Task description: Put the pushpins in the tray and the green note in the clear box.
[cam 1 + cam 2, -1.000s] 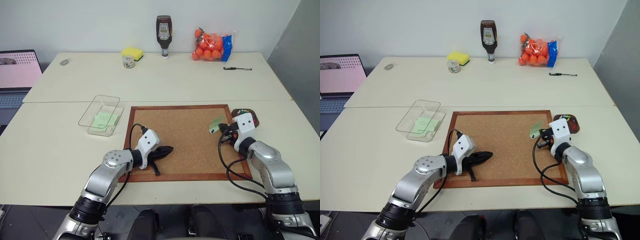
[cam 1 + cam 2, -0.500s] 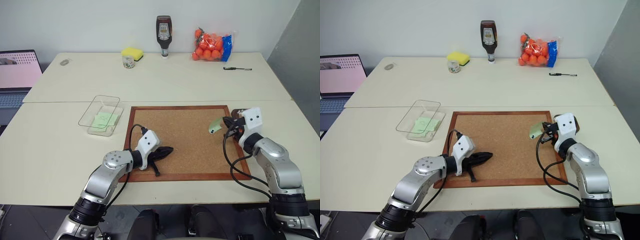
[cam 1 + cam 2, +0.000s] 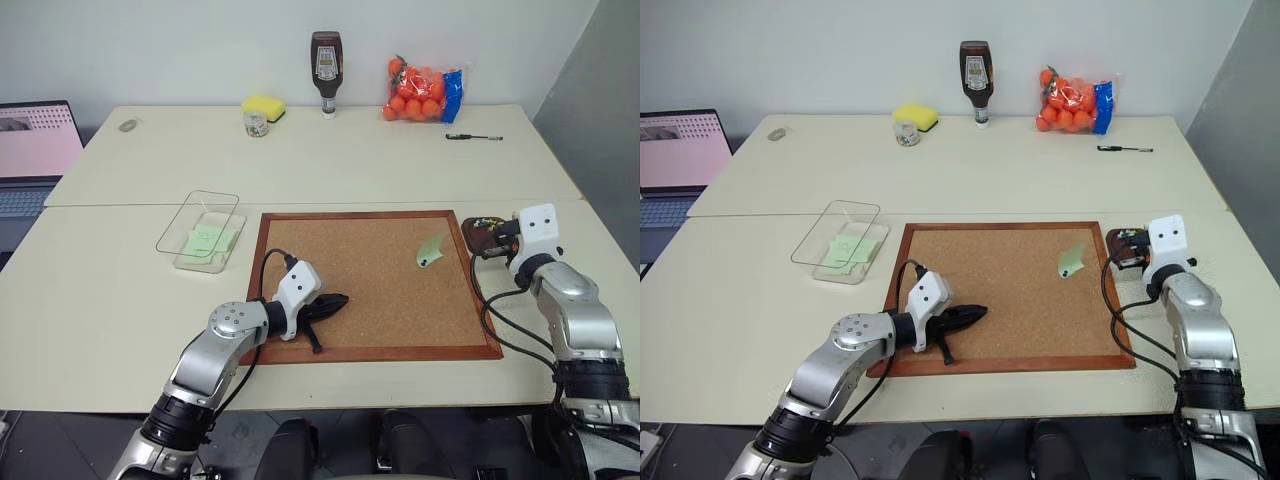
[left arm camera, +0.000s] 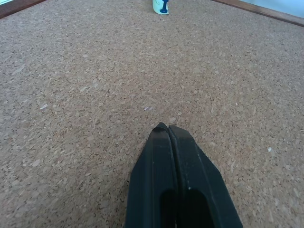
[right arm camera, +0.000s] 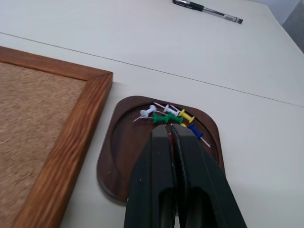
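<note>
The green note [image 3: 432, 250] lies curled on the corkboard's right side, and a blue pushpin [image 4: 163, 6] stands in it. A second green slip [image 3: 208, 238] rests inside the clear box [image 3: 176, 226], left of the board. The tray [image 5: 127, 159] sits just off the board's right edge and holds several pushpins [image 5: 167, 113]. My right gripper [image 5: 170, 129] is shut, its tips over the tray right at a green pin; whether it pinches one I cannot tell. My left gripper [image 3: 333, 301] is shut with nothing in it, low over the board's left part.
The wood-framed corkboard [image 3: 370, 285] fills the table's near middle. At the back stand a sauce bottle [image 3: 326, 72], a bag of oranges [image 3: 422, 92], a pen [image 3: 474, 136], a yellow sponge [image 3: 264, 105] and a small jar [image 3: 257, 122]. A laptop [image 3: 35, 145] is at the far left.
My right gripper has swung right, from beside the green note on the corkboard to over the tray. The note stays on the board. The left arm has not moved.
</note>
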### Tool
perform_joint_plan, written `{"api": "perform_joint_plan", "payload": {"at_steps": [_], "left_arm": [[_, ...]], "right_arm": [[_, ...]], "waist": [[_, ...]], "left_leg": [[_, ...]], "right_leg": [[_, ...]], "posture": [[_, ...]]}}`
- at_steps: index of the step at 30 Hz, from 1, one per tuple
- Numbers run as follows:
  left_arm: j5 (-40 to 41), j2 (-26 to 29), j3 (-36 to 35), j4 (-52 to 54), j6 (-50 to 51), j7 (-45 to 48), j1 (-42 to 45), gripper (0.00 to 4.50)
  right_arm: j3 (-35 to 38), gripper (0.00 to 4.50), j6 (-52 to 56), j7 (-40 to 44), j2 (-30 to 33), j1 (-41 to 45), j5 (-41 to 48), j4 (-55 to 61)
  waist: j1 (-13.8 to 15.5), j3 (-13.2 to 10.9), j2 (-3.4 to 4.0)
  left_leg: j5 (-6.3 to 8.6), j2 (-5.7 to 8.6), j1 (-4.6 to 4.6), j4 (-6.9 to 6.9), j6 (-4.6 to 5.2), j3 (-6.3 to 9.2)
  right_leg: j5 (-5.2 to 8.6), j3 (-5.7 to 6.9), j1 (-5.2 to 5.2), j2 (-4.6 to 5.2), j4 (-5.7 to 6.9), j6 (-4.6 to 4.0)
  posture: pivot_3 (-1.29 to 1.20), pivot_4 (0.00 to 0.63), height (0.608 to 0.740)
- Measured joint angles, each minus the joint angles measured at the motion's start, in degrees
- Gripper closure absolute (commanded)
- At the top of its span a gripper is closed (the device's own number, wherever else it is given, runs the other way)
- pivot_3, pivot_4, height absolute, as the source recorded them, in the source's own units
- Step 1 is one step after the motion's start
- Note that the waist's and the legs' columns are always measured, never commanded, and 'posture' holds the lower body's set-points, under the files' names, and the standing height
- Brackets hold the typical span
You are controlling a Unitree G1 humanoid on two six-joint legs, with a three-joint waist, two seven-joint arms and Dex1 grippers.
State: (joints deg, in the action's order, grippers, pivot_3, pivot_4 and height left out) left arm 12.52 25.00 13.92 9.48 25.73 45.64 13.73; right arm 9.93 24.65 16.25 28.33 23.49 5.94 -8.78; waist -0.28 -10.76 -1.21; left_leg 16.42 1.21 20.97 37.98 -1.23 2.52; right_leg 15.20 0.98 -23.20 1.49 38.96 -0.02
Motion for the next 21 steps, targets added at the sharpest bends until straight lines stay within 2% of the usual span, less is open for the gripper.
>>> {"api": "perform_joint_plan", "payload": {"at_steps": [10,16,21], "left_arm": [[0.0,0.01,0.05,0.0,-0.03,-0.02,0.01,4.5],[0.0,0.02,0.05,-0.01,-0.04,-0.01,0.01,4.5],[0.0,0.06,0.23,-0.03,-0.09,-0.01,0.12,4.5]], "right_arm": [[0.0,2.57,-0.67,0.01,-0.43,0.56,-0.07,-2.84],[0.04,2.57,-0.67,0.17,-0.89,0.2,0.3,-1.97],[-0.05,2.57,-0.41,4.5,-0.64,-4.99,3.12,8.42]], "waist": [[0.03,0.0,0.0],[0.03,0.0,0.0],[0.1,0.0,0.0]], "left_leg": [[0.01,0.0,-0.01,0.0,0.02,-0.04],[0.01,0.0,-0.01,0.0,0.02,-0.03],[0.02,-0.01,0.01,0.0,0.02,-0.02]], "right_leg": [[-0.01,-0.04,0.0,0.0,0.0,0.01],[-0.01,-0.04,0.0,0.0,0.0,0.01],[0.0,-0.03,0.0,0.0,-0.03,0.02]], "posture": [[0.0,0.15,0.74],[0.0,0.15,0.74],[0.0,0.15,0.74]]}}
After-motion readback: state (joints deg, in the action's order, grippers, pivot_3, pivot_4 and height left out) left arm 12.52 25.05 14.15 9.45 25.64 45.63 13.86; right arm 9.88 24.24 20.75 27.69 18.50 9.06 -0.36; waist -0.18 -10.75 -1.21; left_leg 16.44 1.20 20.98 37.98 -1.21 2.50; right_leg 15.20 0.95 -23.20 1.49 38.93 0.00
